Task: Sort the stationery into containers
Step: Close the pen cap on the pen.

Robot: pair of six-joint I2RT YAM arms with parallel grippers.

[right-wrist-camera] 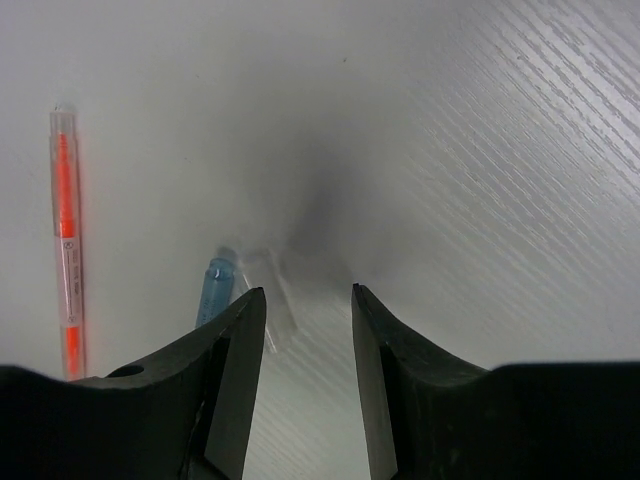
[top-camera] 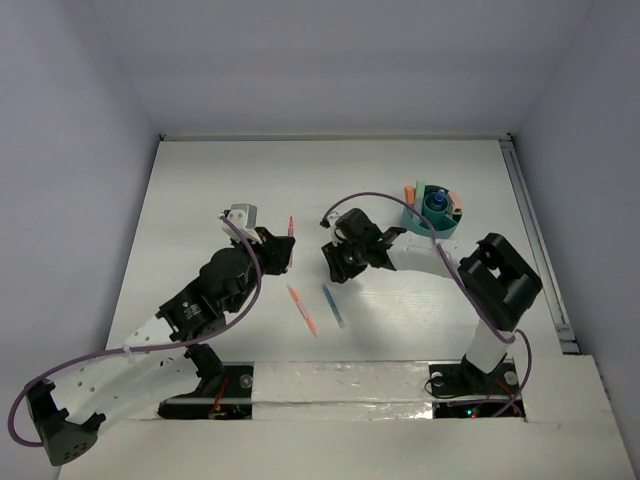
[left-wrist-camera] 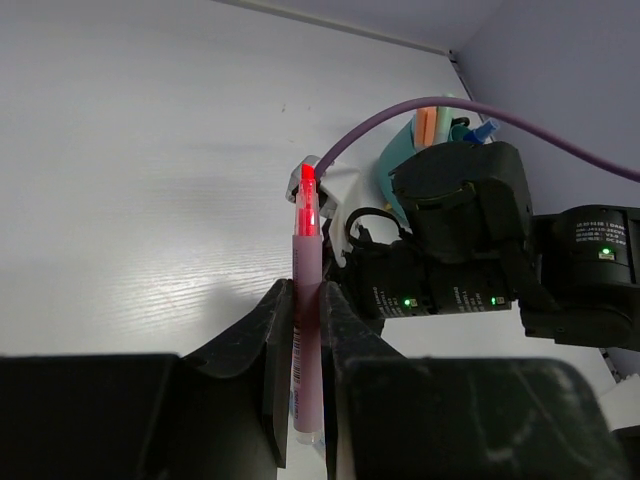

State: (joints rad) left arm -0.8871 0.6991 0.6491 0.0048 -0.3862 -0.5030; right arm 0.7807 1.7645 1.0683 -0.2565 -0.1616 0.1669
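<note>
White table [top-camera: 200, 200] first: left of centre, the left gripper [left-wrist-camera: 305, 310] is clenched on a pink-barrelled pen [left-wrist-camera: 305, 260] - the right gripper [right-wrist-camera: 308, 300] hangs released above the blue pen [right-wrist-camera: 213, 290]. The teal organiser cup [top-camera: 420, 225] stands far right, and the orange pen [right-wrist-camera: 65, 250] lies left of the blue one.

The left arm [top-camera: 190, 305] reaches forward and rightward over the table. The left gripper [left-wrist-camera: 307, 300] is pinched tight on a pen [left-wrist-camera: 306, 330] that juts past its fingertips. The right arm [top-camera: 500, 285] folds sharply at the elbow and stretches leftward. The right gripper [right-wrist-camera: 308, 295] points down, its jaws parted, near the left one but apart from it.
</note>
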